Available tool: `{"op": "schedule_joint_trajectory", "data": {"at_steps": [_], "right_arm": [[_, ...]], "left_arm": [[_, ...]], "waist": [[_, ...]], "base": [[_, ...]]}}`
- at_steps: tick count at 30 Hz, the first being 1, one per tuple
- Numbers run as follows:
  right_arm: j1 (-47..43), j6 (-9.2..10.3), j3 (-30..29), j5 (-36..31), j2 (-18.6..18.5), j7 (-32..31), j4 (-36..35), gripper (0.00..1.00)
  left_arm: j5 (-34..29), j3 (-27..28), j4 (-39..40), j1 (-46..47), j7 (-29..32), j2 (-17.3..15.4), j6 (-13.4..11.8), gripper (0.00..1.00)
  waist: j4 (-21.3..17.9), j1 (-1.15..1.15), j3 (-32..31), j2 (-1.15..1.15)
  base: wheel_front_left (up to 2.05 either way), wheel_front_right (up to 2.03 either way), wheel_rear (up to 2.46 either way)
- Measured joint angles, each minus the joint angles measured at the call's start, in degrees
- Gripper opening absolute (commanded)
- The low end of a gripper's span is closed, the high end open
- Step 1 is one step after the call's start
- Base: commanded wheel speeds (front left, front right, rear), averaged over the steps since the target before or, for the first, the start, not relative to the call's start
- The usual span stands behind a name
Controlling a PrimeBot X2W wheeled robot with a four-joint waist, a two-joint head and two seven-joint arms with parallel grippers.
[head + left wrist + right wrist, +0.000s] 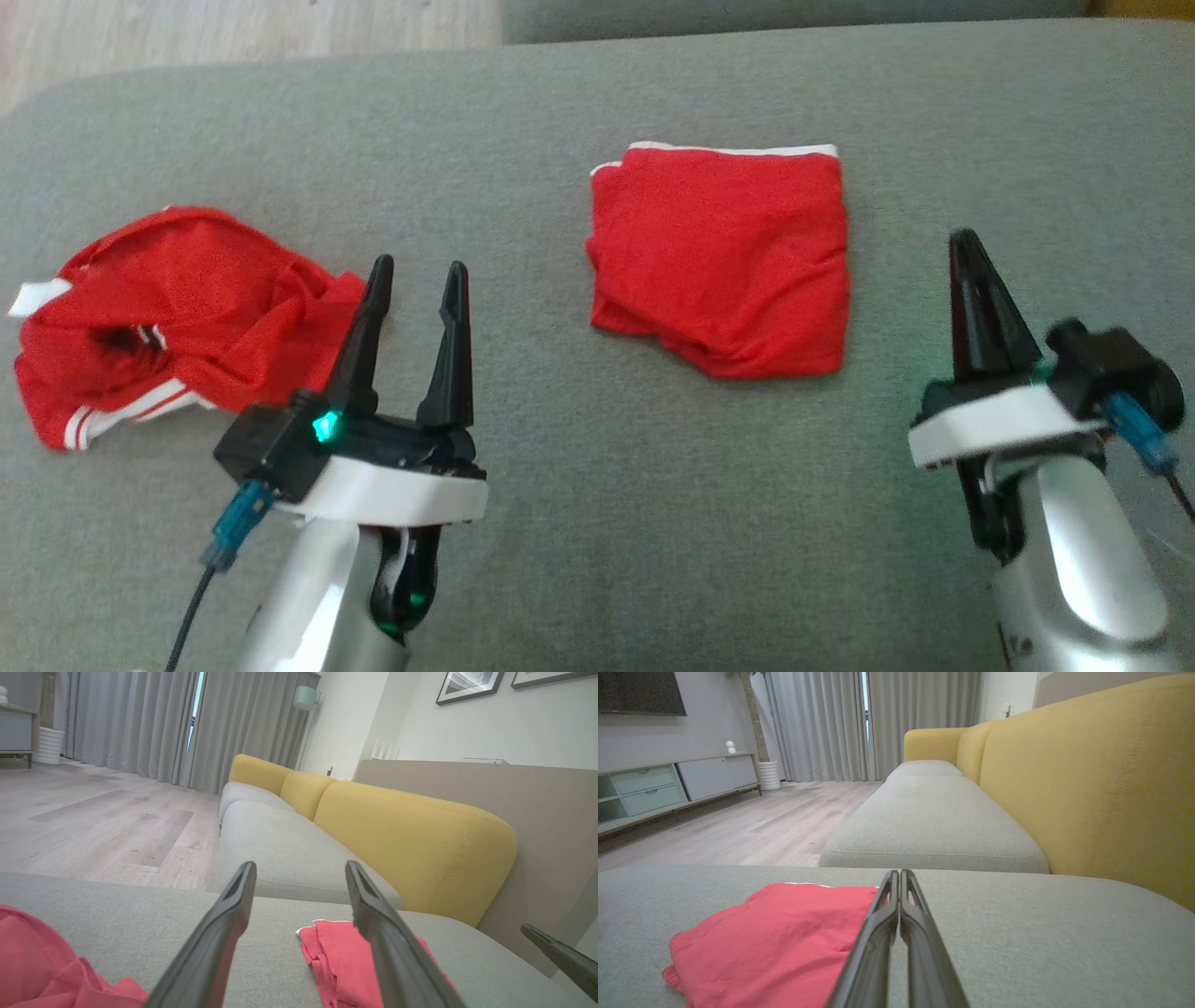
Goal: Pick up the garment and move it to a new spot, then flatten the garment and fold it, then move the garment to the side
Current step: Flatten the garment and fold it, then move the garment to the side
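Garment held: none. Both claws are empty over the grey cushion (597,523).
Left claw (418,266): its fingers are spread wide with nothing between them. The tips point away from the robot and sit just beside the right edge of the crumpled garment (177,308). I cannot tell how high they hang above the cloth.
Right claw (964,243): its fingers are pressed flat together and grip nothing. It sits just off the right edge of the folded garment (724,257), not touching it.
Crumpled garment: red with white stripes, bunched in a loose heap at the robot's left on the cushion, with a white band poking out at its far left.
Folded garment: a red, roughly square stack in the middle of the cushion, well apart from the heap, with white trim along its far edge.
Step in hand: my guess is that the right claw is about to open and work at the right edge of the folded piece, while the left claw stays beside the heap.
Doing it well: when the heap's turn comes, bring the left claw over a raised ridge of cloth rather than the thin edge, and pinch only one or two layers. Lift straight up so the heap hangs free, then carry it to bare cushion short of the folded stack.
Watch for: a grab too deep in the bunch — it could drag the whole tangle along, or catch the cushion cover underneath.
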State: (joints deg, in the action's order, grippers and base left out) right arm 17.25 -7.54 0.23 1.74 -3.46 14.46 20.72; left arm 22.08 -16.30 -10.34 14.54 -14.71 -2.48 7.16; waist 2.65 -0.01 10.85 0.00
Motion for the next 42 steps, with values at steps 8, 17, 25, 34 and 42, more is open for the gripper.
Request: {"op": "schedule_joint_trajectory", "data": {"at_steps": [8,17,25,34,42], "right_arm": [[-6.8,0.0,-1.1,2.8,0.4,0.0,-5.1,1.0],[-8.5,0.0,-1.1,3.3,0.7,0.0,-6.0,1.0],[-8.6,0.0,-1.1,3.3,0.7,0.0,-6.5,1.0],[-7.9,0.0,-1.3,1.9,0.7,-0.1,-1.8,1.0],[3.1,0.0,-1.1,3.2,0.6,-5.5,8.2,1.0]], "left_arm": [[-0.5,0.6,0.4,-2.9,0.0,0.0,0.4,1.0],[-0.5,0.5,1.0,-4.6,0.0,0.0,0.4,1.0],[-0.5,0.1,1.3,-4.6,0.0,0.0,0.4,1.0],[-0.9,-1.9,1.4,-4.3,0.0,-0.1,0.4,1.0],[-0.1,-5.0,1.1,-1.8,0.0,0.0,0.4,1.0]], "waist": [[-2.4,0.0,-2.2,0.0],[-2.4,0.0,-3.2,0.0],[-2.0,0.01,-3.4,0.0],[-0.3,0.01,-1.4,0.0],[3.3,0.02,2.2,0.0]], "base": [[0.0,0.0,0.0],[0.0,0.0,0.0],[0.0,0.0,0.0],[0.0,0.0,0.0],[0.0,0.0,0.0]]}}
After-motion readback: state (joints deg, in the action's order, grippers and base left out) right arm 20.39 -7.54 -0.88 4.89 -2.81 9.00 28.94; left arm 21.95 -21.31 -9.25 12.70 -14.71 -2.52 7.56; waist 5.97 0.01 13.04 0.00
